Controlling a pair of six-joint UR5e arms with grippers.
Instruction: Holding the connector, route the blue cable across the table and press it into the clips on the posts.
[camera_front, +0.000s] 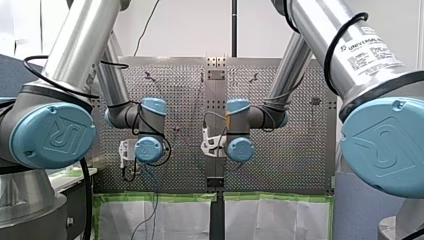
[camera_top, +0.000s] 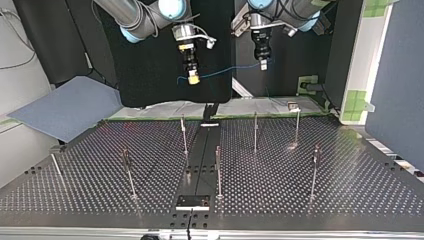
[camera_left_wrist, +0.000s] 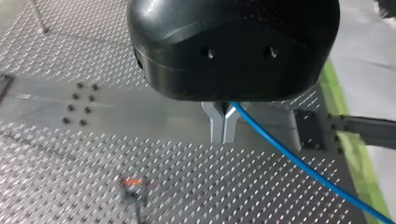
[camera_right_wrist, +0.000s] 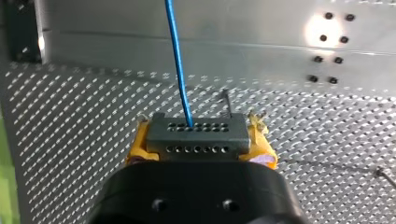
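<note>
Perforated metal worktop (camera_top: 300, 190) carries thin upright posts (camera_top: 255, 132), well apart from one another, some with a small dark clip (camera_top: 316, 151) near the top; a dark screen hangs behind the arms. Both arms hold the task item raised above the worktop, clear of all posts. My right hand (camera_top: 193, 76) is clamped on the connector (camera_right_wrist: 196, 140), a dark grey block with two rows of small holes, gripped on its two short sides between the yellow pads (camera_right_wrist: 135, 147). The blue cable (camera_left_wrist: 289, 156) leaves one of those holes and runs with slight sag to my left hand (camera_left_wrist: 224, 137), whose metal fingers (camera_left_wrist: 215, 126) stand together, pinching the cable. Handling judgement: the cable looks thin, light and limp, so it will probably follow only under tension. Keep it taut between the two hands when lowering a span onto a clip. The jacket looks smooth and may slide through the metal fingers. The connector looks rigid and is the correct hold point. The cable exit is the probable weak spot, so avoid sharp bends there. Legible writing: "UNIVERSAL" on the white label (camera_front: 372, 50) on my right arm; the finer print is too small to read. A stylised UR logo marks the blue joint caps (camera_front: 52, 135).
</note>
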